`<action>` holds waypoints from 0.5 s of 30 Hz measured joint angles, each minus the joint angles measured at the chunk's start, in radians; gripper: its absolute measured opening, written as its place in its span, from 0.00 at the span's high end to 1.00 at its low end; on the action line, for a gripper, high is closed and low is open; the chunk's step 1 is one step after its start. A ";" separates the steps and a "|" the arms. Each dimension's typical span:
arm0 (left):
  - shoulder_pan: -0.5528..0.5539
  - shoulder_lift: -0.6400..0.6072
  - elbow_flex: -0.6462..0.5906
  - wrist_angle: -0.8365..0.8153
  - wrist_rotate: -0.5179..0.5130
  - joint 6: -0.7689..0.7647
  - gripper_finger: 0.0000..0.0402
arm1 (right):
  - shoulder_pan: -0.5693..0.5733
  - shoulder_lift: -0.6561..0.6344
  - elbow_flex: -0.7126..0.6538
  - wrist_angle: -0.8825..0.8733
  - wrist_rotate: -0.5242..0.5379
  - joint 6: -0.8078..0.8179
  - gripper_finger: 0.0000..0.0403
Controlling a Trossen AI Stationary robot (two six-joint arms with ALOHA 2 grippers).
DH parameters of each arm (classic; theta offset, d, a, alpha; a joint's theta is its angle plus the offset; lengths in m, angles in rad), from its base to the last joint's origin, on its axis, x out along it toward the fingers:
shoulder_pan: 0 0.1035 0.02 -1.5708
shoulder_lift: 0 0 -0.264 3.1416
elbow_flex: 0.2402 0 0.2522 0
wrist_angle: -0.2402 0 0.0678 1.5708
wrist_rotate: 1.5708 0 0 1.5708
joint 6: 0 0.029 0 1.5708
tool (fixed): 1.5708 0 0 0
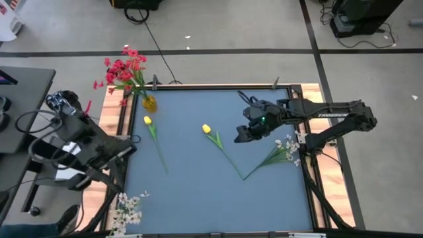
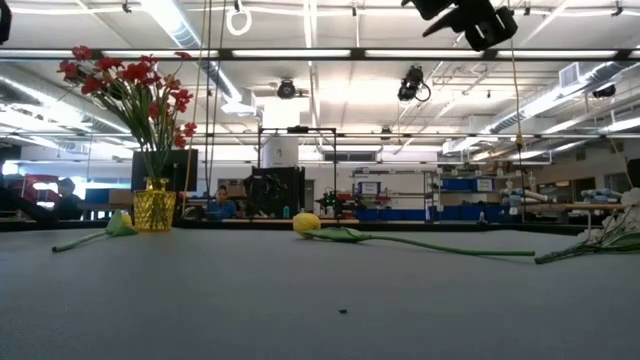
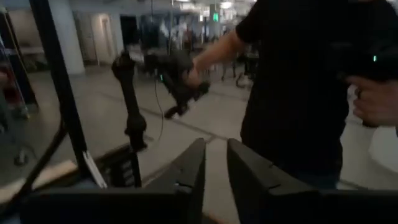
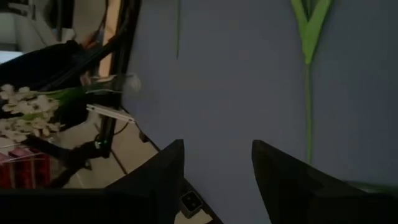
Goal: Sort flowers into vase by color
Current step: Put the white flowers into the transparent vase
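Red flowers [image 1: 124, 68] stand in a yellow vase [image 1: 150, 103] at the table's far left corner. Two yellow tulips lie flat on the table, one at the left [image 1: 147, 120] and one in the middle [image 1: 206, 129]. A white spray [image 1: 284, 150] lies at the right, its stem pointing toward the near edge. My right gripper [image 1: 241, 135] hovers open high above the table, beside the middle tulip's stem [image 4: 308, 93]. My left gripper [image 3: 216, 163] stays at the table's left edge, pointing level out into the room. Its fingers stand a narrow gap apart with nothing between them.
Another white spray [image 1: 129, 208] stands at the near left corner, off the blue surface. A person in a dark shirt [image 3: 298, 81] stands off the table's near left corner. Wooden rails [image 1: 114, 119] and black frame posts border the table. The near half of the table is bare.
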 joint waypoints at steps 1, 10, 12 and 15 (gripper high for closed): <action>0.000 0.000 0.000 -0.023 0.000 -0.012 0.85 | -0.002 0.000 0.000 0.004 -0.007 0.001 0.51; -0.001 -0.030 -0.002 -0.102 -0.091 -0.094 0.83 | 0.005 0.000 0.000 0.011 0.005 0.021 0.51; -0.001 -0.032 -0.012 -0.160 -0.144 -0.111 0.78 | 0.009 0.000 0.000 0.011 0.017 0.021 0.51; 0.008 -0.022 -0.021 -0.214 -0.212 -0.160 0.69 | 0.021 0.000 0.000 0.009 0.022 0.026 0.51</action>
